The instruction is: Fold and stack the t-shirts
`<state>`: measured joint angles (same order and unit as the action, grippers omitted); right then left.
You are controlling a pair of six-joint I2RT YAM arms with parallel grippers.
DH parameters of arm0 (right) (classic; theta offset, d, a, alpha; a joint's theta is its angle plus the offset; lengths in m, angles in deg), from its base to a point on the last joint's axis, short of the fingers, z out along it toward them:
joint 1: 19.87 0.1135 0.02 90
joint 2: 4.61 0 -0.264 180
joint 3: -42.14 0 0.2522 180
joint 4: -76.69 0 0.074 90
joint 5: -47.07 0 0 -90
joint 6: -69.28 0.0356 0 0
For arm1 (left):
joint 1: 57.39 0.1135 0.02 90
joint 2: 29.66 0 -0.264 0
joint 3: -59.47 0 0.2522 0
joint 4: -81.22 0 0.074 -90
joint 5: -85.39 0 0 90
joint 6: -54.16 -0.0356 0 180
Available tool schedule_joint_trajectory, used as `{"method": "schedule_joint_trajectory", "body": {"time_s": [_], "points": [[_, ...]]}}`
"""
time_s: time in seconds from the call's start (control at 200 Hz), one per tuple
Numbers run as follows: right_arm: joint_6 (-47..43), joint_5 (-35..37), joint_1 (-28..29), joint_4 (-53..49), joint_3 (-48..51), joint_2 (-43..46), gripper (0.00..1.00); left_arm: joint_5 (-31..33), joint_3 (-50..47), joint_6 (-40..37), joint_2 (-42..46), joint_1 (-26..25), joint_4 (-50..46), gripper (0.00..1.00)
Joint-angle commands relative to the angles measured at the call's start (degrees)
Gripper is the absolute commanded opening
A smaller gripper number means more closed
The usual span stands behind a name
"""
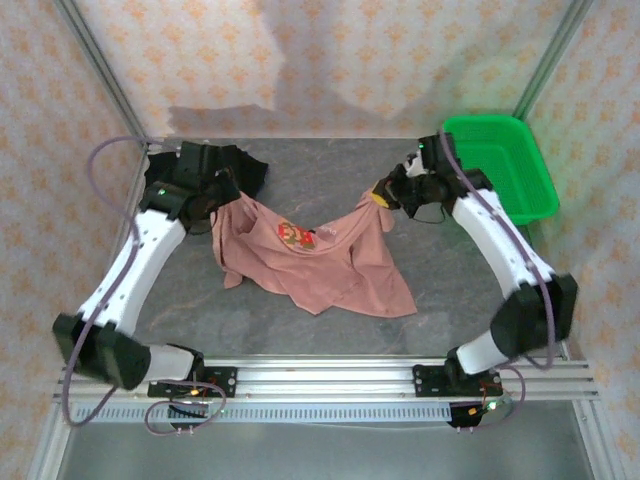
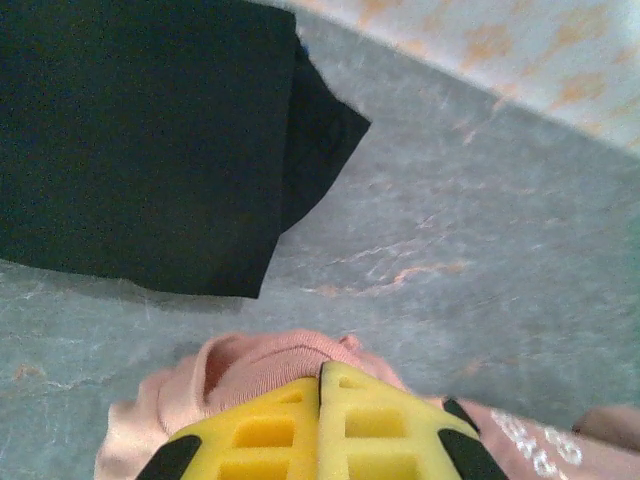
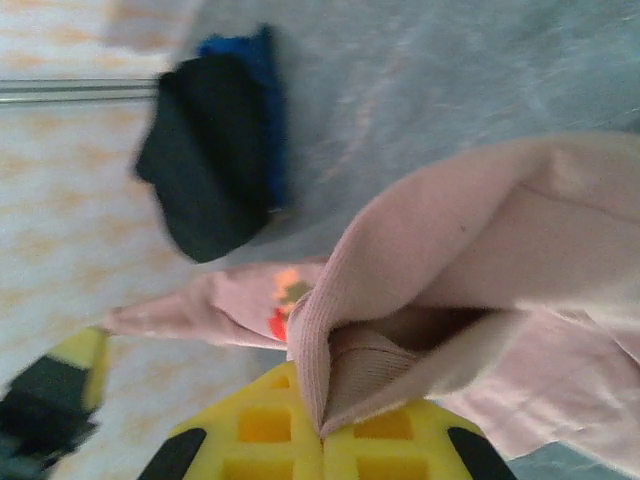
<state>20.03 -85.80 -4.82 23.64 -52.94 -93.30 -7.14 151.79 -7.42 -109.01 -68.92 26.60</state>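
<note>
The salmon-pink t-shirt hangs stretched between both grippers over the table, its chest print facing up and its lower part trailing on the surface. My left gripper is shut on the shirt's left shoulder; pink ribbed cloth bunches just beyond the yellow pads. My right gripper is shut on the other shoulder, a fold of pink cloth pinched between its yellow pads. The black t-shirt lies folded at the back left, and its dark cloth lies flat below the left wrist.
A green mesh basket stands at the back right, just beyond the right arm. Grey table lies bare between the grippers at the back. Metal frame posts and patterned walls close in the workspace.
</note>
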Motion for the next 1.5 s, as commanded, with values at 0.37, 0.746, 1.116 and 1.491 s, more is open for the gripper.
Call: {"method": "schedule_joint_trajectory", "body": {"time_s": [0.37, 0.746, 1.116, 1.491], "points": [[-14.56, 11.36, -1.36, -1.13, -13.26, -14.97, 0.56, -6.62, 1.19, 11.25, -1.96, -2.23, 2.93, 0.77], [-22.29, 8.47, 1.76, -8.47, 14.16, 13.13, 0.86, -12.98, -35.37, 37.45, 26.77, -20.43, 5.85, 0.72], [-18.79, 4.5, 4.56, -3.46, 28.64, 16.52, 0.85, -8.55, -49.65, 47.23, 13.71, -31.8, 37.93, 0.53], [-19.49, 5.7, 4.5, -4.41, 31.22, 19.38, 0.85, -6.45, -49.31, 43.64, 5.11, -32.3, 39.91, 0.51]]}}
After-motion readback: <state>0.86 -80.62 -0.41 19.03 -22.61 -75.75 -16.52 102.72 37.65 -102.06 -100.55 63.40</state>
